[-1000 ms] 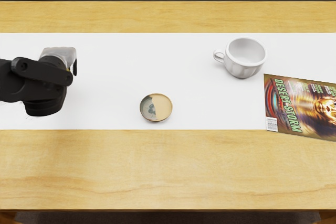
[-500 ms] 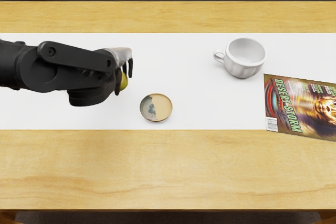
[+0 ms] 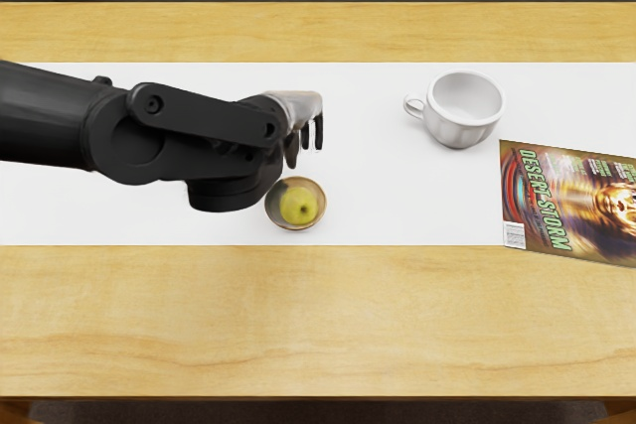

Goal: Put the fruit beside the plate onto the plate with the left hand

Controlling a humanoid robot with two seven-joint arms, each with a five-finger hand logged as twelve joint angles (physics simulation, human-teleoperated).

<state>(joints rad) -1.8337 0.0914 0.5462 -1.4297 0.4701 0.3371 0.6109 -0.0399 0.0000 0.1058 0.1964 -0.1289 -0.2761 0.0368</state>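
The fruit (image 3: 298,206) is small, round and yellow-green. It sits in the middle of the plate (image 3: 321,193), a little brown dish, and nothing is holding it. It looks like it is resting there on its own.

The left hand (image 3: 296,118) is just past the far side of the plate. Its fingers (image 3: 318,133) hang down loose and hold nothing, so the hand is let go. They do not touch the fruit. The big dark arm comes in from the left, and part of it covers the left edge of the plate.

I think the main job is done, because the fruit is on the plate. All that seems left is to move the arm away without bumping it.

The plate is on a white cloth (image 3: 397,201) on the wooden table (image 3: 318,325). A white cup (image 3: 462,108) and a magazine (image 3: 566,201) are far off to the right.
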